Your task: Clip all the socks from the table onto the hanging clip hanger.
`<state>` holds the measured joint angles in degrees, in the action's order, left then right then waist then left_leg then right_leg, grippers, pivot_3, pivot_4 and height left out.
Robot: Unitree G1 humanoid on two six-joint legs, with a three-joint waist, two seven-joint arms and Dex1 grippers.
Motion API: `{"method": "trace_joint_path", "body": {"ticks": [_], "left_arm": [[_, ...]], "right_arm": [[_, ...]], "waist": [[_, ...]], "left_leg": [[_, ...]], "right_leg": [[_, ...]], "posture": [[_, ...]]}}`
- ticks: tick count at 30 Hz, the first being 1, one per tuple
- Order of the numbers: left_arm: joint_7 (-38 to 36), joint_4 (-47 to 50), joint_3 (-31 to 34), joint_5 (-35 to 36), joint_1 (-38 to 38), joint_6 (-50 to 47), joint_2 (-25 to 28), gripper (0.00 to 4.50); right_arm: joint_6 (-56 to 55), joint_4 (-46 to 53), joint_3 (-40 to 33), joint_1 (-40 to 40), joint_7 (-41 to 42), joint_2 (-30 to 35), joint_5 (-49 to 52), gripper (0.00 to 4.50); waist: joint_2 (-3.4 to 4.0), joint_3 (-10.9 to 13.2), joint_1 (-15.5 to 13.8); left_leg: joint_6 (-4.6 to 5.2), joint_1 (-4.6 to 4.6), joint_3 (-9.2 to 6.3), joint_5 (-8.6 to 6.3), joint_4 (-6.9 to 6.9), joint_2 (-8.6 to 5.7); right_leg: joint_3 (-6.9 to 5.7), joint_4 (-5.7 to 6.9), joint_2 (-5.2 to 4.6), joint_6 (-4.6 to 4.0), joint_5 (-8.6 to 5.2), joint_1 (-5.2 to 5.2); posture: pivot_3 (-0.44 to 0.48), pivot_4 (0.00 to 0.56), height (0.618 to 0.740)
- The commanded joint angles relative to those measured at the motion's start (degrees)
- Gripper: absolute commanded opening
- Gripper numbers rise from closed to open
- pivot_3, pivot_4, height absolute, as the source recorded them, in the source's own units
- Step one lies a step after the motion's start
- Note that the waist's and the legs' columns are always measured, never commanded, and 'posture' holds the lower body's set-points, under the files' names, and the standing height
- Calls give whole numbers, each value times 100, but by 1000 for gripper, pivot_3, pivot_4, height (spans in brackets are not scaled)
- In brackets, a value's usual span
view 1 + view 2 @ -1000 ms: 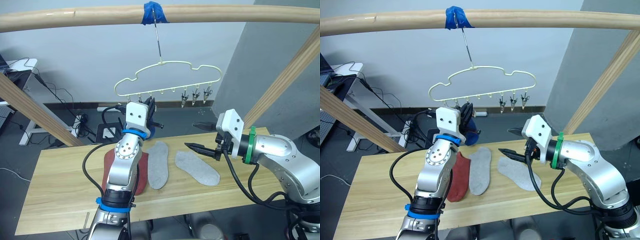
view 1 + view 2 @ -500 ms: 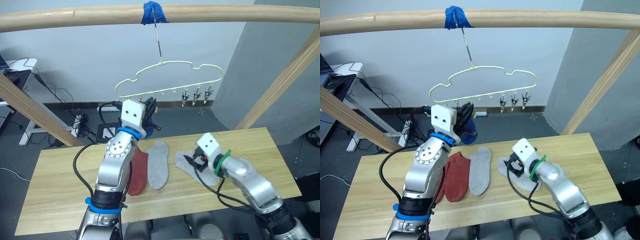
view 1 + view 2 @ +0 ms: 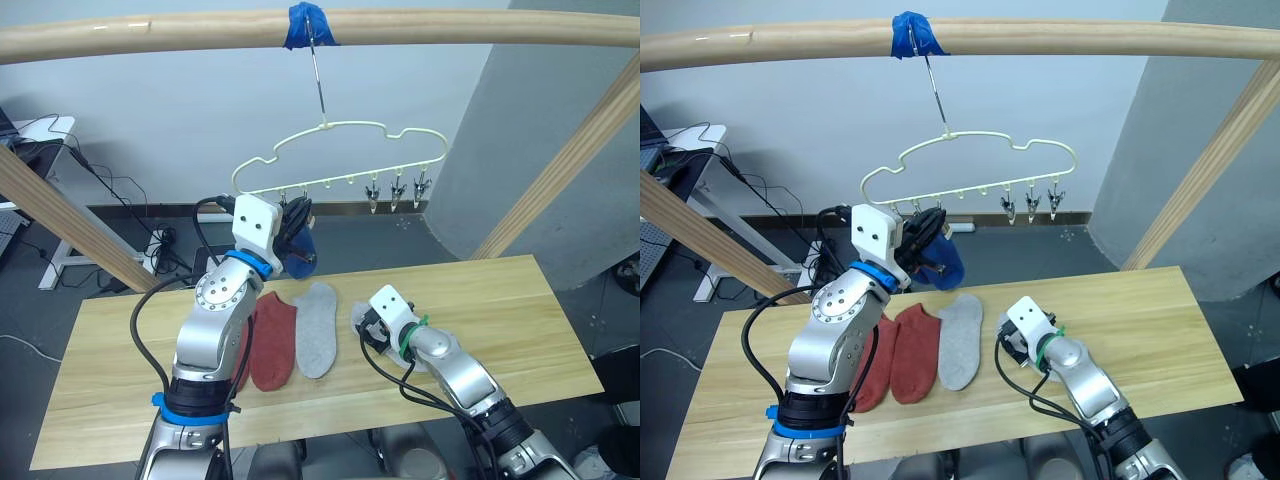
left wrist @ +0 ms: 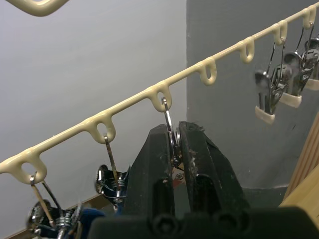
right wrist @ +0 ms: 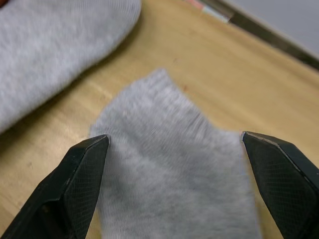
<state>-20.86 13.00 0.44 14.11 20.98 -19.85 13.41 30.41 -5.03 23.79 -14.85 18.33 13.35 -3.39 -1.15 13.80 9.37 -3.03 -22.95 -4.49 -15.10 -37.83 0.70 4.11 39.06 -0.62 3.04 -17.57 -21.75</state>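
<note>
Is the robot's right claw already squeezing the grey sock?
No, the right gripper is open, its fingertips spread wide on either side of the grey sock, which lies flat on the table.

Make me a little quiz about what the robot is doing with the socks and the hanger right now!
1. True or false: the right gripper is open over a light grey knit sock lying on the light wooden table.
2. What is the left gripper pinching?
A. a small metal clip on the pale yellow wire hanger
B. a pencil
C. a cup
3. How many rust-red knit socks lie flat on the table?

Key: 1 true; 2 A; 3 two.
</note>
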Motion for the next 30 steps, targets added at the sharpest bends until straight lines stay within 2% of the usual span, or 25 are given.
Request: {"method": "trace_joint_path", "body": {"ticks": [1,10,11,19,23,30], "left_arm": [[-101,308,134,341,69,-147,-14,0],[-315,265,326,751,194,-354,108,0],[-336,260,336,778,206,-368,128,0],[-433,264,582,1330,399,-849,169,0],[-468,290,682,1590,478,-1091,239,0],[-465,297,639,1701,534,-1221,259,0]], "right_arm": [[-24,-49,-78,-79,90,-112,-16,3481],[-344,156,-135,-280,98,-125,-171,162],[-432,259,-145,-320,97,-101,-204,53],[-725,1327,-21,-566,413,151,-436,53],[-912,1746,13,-727,519,21,-428,53],[-1201,1497,35,-1044,822,-76,-409,53]], "waist": [[0,0,0],[0,0,9],[0,0,9],[0,0,17],[1,1,16],[1,1,16]], "left_leg": [[0,0,0,0,0,1],[0,0,0,0,-1,0],[0,0,0,0,-2,0],[0,-1,-3,0,0,2],[0,-3,-1,0,-1,1],[0,-2,-2,0,-2,1]], "right_leg": [[0,0,0,0,0,0],[0,2,0,0,0,0],[0,2,-1,0,0,0],[-3,2,1,0,0,-3],[0,0,-1,0,0,-3],[-2,1,-1,0,0,-3]], "posture": [[-227,220,740],[-237,218,740],[-237,219,740],[-244,223,740],[-246,227,740],[-246,231,740]]}}
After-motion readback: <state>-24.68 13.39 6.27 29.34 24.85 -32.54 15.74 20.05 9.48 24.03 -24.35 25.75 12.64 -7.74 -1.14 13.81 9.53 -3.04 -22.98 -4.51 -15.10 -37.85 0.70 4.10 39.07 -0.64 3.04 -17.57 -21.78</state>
